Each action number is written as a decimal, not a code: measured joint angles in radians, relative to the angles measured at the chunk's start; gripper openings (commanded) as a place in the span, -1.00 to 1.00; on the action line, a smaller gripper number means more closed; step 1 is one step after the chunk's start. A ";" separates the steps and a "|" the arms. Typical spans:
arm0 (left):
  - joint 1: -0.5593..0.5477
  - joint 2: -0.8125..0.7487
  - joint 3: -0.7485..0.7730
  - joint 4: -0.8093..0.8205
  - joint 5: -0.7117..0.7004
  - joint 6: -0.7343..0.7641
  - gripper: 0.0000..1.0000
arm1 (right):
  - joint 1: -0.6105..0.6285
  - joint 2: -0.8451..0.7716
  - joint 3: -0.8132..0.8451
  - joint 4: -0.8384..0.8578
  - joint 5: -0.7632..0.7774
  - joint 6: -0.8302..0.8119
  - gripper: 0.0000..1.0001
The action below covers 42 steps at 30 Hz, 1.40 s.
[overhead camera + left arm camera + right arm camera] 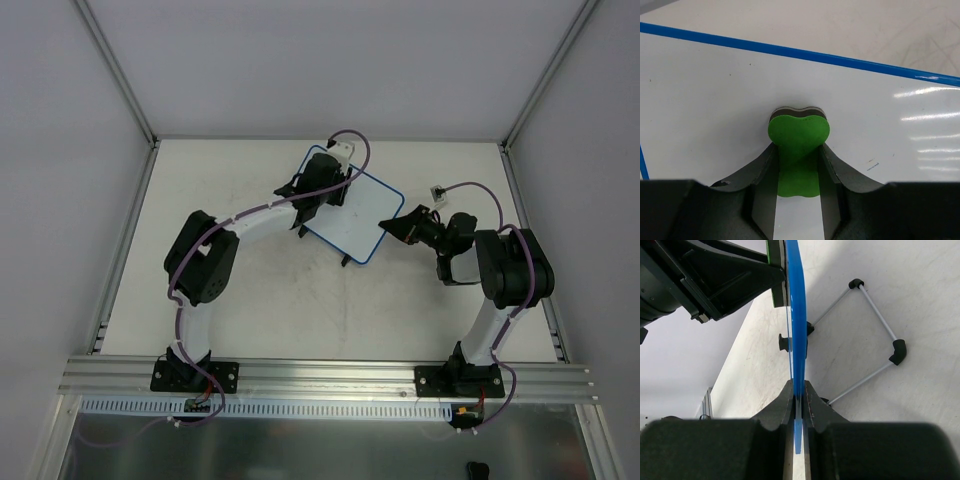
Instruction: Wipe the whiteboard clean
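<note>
Where the whiteboard point(358, 212) stands: on the far middle of the table point(250, 300), turned at an angle to the table's edges and propped on its stand, between the two grippers.
Whiteboard frame: thin and blue with rounded corners; in the right wrist view it shows edge-on as a blue strip point(796, 315).
Whiteboard surface point(715, 90): white and glossy with window glare at the right; only a few tiny specks show in the left wrist view.
Stand point(875, 305): thin grey rods with black corner joints, resting on the table behind the board.
Feet: two small black ones at the board's near edge, one at point(345, 262).
Left gripper point(325, 185): reaches over the board's far-left part, its fingers closed narrowly on a green eraser point(799, 132).
Eraser: a lobed green block with a dark layer on its far face, that face against the white surface just below the blue frame.
Left gripper up close point(798, 150): both dark fingers press the eraser's sides.
Right gripper point(400, 225): meets the board at its right edge, about midway along it.
Right gripper up close point(799, 390): jaws nearly together, clamping the thin board edge between them.
Arms: white links with black joints and purple cables, bolted to an aluminium rail point(330, 375) at the near edge.
</note>
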 measured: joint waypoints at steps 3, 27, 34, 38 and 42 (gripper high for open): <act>-0.008 0.000 -0.005 0.004 -0.004 0.019 -1.00 | 0.000 0.000 0.000 0.000 -0.002 0.000 -1.00; -0.121 -0.107 -0.330 0.119 -0.010 0.003 -1.00 | -0.002 0.000 0.000 -0.002 0.005 -0.002 -1.00; -0.126 -0.034 -0.143 0.048 -0.038 -0.034 -1.00 | -0.007 0.000 0.000 -0.001 0.018 -0.002 -0.99; -0.127 0.003 -0.046 0.031 -0.061 -0.047 -1.00 | -0.006 0.000 0.000 0.000 0.017 -0.002 -1.00; -0.127 0.032 0.031 0.008 -0.087 -0.047 -1.00 | -0.006 0.000 0.000 0.002 0.014 -0.001 -1.00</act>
